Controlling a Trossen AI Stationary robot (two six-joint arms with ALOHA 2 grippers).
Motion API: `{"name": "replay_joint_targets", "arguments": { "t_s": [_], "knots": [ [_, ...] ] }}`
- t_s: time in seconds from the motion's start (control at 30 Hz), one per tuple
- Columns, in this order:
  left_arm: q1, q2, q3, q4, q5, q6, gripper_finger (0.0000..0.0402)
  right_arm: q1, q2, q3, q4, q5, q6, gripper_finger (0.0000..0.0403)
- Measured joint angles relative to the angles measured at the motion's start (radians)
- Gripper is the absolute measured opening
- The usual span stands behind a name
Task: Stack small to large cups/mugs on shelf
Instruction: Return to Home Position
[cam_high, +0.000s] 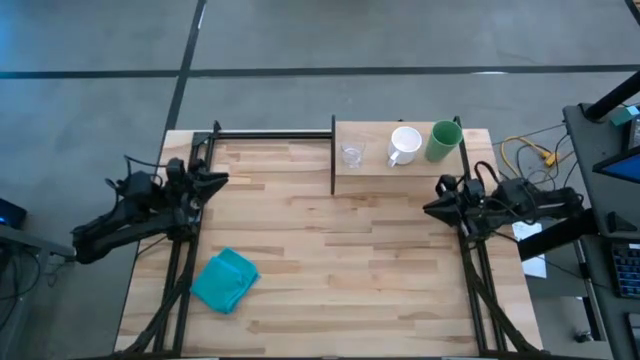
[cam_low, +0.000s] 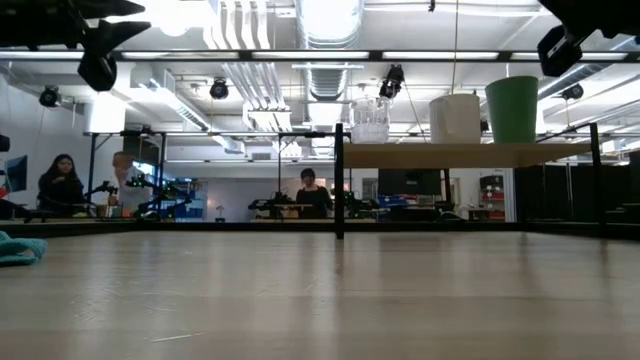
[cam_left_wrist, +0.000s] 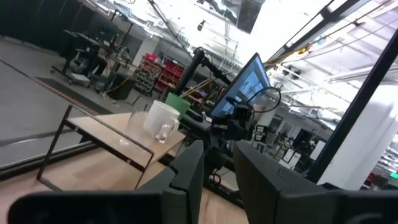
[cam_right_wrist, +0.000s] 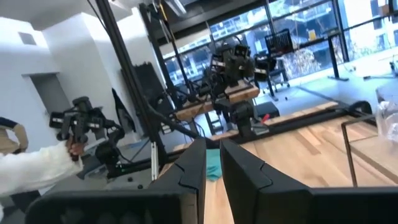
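Observation:
The shelf (cam_high: 380, 172) stands at the table's far right. On it, in a row from left to right, stand a clear glass tumbler (cam_high: 352, 154), a white mug (cam_high: 405, 145) and a green cup (cam_high: 443, 141), each on its base. They also show in the low view: the tumbler (cam_low: 369, 120), the mug (cam_low: 455, 117) and the cup (cam_low: 512, 108). My left gripper (cam_high: 224, 180) hangs above the table's left side, partly open and empty. My right gripper (cam_high: 427, 208) hangs just near of the shelf, shut and empty.
A crumpled teal cloth (cam_high: 225, 280) lies near the table's front left. A black rail (cam_high: 270, 133) runs along the far edge, left of the shelf. The shelf's black posts (cam_low: 339, 180) stand on the tabletop. People sit in the room behind (cam_low: 62, 185).

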Motion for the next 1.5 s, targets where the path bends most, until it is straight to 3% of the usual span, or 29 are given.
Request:
{"name": "replay_joint_targets", "arguments": {
  "t_s": [0.43,1.03,1.2,1.5],
  "knots": [
    [0.0,-0.009,-0.123,0.16,0.015,-0.026,0.0075,0.0,-0.001,-0.166,0.232,0.0,0.027,0.0043],
    [0.0,-0.01,-0.311,0.336,0.041,-0.078,0.0075,0.0,0.0,-0.186,0.262,0.008,0.028,0.0043],
    [0.0,-0.004,-0.315,0.327,0.041,-0.078,0.0075,0.0,0.001,-0.203,0.262,0.013,0.051,0.0043],
    [0.0,0.008,-0.316,0.265,0.041,-0.079,0.0075,0.0,0.002,-0.276,0.246,0.115,0.121,0.0043]
  ]
}}
